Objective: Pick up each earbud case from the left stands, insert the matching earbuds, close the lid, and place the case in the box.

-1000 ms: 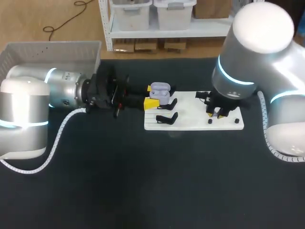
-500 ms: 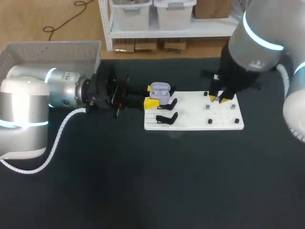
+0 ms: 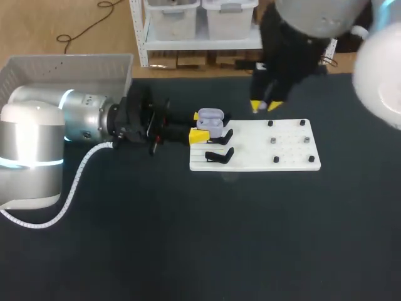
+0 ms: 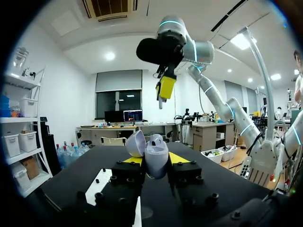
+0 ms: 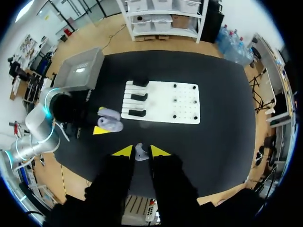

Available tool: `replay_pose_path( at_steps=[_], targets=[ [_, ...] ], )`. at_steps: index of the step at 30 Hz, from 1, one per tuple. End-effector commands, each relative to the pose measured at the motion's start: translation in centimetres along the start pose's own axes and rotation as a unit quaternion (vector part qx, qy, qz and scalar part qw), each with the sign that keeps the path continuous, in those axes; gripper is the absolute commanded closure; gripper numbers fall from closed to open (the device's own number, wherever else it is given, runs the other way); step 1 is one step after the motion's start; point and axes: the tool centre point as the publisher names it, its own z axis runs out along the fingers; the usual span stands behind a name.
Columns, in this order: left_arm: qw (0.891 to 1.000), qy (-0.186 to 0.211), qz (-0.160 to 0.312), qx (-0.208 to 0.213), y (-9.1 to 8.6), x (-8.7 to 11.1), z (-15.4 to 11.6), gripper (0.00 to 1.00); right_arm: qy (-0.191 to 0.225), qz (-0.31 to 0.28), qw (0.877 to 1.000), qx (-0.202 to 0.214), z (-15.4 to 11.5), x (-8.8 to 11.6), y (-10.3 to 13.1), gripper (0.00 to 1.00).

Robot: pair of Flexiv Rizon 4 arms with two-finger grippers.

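Now I am pinching a small pale-grey earbud [image 5: 140, 152] in my right fingers [image 3: 273, 106], high over the black bench [image 3: 188, 238] — the open lavender plastic earbud case [image 3: 212, 117], which my left fingers [image 3: 198, 133] are gripping, is sitting lower, leftward.

1. A robotics lab bench is shown: two grey-white robot arms, the left arm [image 3: 81, 116] and the right arm [image 3: 316, 15], are set at one black-topped table [image 3: 188, 238].
2. A white fixture board [image 3: 294, 160] is laid on the table, fitted with black stands [image 3: 219, 155] at one end and small black pegs [image 3: 276, 159] at the other.
3. A grey box [image 3: 69, 61] is kept at the table's far left corner.
4. A spiral-wrapped cable [image 3: 75, 182] is run along the left arm.
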Motion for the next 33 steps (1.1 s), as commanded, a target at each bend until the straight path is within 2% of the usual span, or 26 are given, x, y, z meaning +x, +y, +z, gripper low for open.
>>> replay_pose_path(
  at_steps=[1, 6, 11, 25, 33],
  targets=[
    [1.0, 0.0, 0.0, 0.001, 0.1, 0.0, 0.0, 1.0, 0.025, -0.025, 0.999, 0.012, 0.4, -0.4, 2.5, 1.0],
    [1.0, 0.0, 0.0, 0.001, 0.1, 0.0, 0.0, 1.0, 0.035, -0.065, 0.997, 0.015, 1.1, -0.4, 4.5, 1.0],
    [1.0, 0.0, 0.0, 0.001, 0.1, 0.0, 0.0, 1.0, 0.046, -0.081, 0.996, 0.008, 1.8, -0.4, 5.6, 1.0],
    [1.0, 0.0, 0.0, 0.001, 0.1, 0.0, 0.0, 1.0, 0.046, -0.081, 0.996, 0.008, 1.8, -0.4, 5.6, 1.0],
    [1.0, 0.0, 0.0, 0.001, 0.1, 0.0, 0.0, 1.0, 0.034, -0.115, 0.993, 0.008, 2.2, -1.3, 6.5, 1.0]
  ],
)
